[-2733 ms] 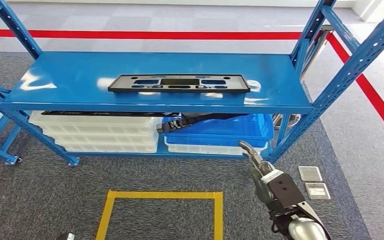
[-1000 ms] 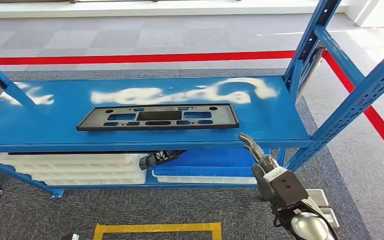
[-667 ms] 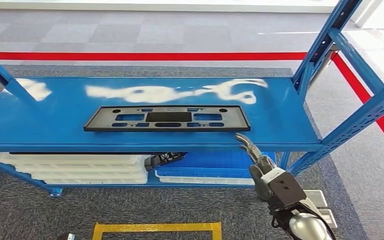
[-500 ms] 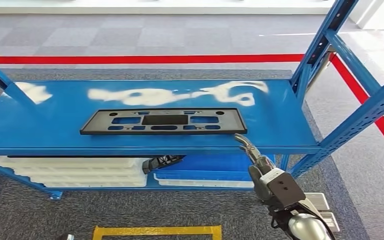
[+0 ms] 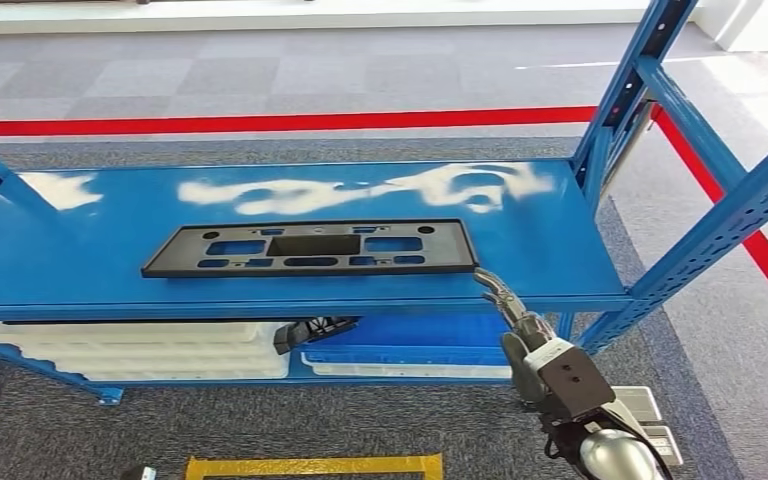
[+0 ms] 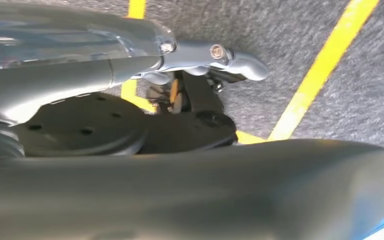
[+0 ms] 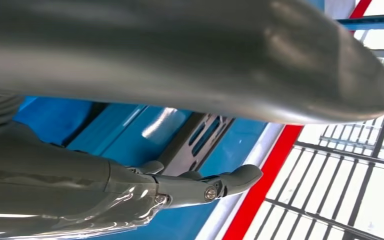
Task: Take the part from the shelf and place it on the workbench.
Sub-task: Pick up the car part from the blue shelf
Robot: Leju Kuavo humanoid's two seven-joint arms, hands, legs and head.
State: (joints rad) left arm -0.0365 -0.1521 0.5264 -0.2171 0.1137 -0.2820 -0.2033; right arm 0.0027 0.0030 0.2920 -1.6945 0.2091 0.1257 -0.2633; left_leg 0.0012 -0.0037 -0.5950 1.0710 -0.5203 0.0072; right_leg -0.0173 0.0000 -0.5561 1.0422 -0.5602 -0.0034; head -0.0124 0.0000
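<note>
A long flat black part (image 5: pixel 310 250) with several cut-outs lies on the blue shelf board (image 5: pixel 540 240), lengthwise along its front edge. My right hand (image 5: pixel 525 335) reaches up from below the front edge, and its outstretched fingertips (image 5: pixel 482 274) are at the part's right front corner. I cannot tell whether they touch it. In the right wrist view the thick thumb and the fingers (image 7: pixel 220 184) of my right hand (image 7: pixel 130 185) are apart with nothing between them, and the part (image 7: pixel 200 140) lies beyond. My left hand (image 6: pixel 200 55) hangs over the carpet and holds nothing.
Blue shelf uprights (image 5: pixel 620 90) and a slanted brace (image 5: pixel 720 190) stand close on the right. White crates (image 5: pixel 130 350), blue crates (image 5: pixel 410 345) and another black piece (image 5: pixel 310 330) sit on the lower level. A red line (image 5: pixel 260 122) and yellow tape (image 5: pixel 310 465) mark the floor.
The camera has come closer to the shelf and shifted a little. My right hand's fingertips, earlier below the shelf edge, now reach the part's right front corner. The part lies as before.
</note>
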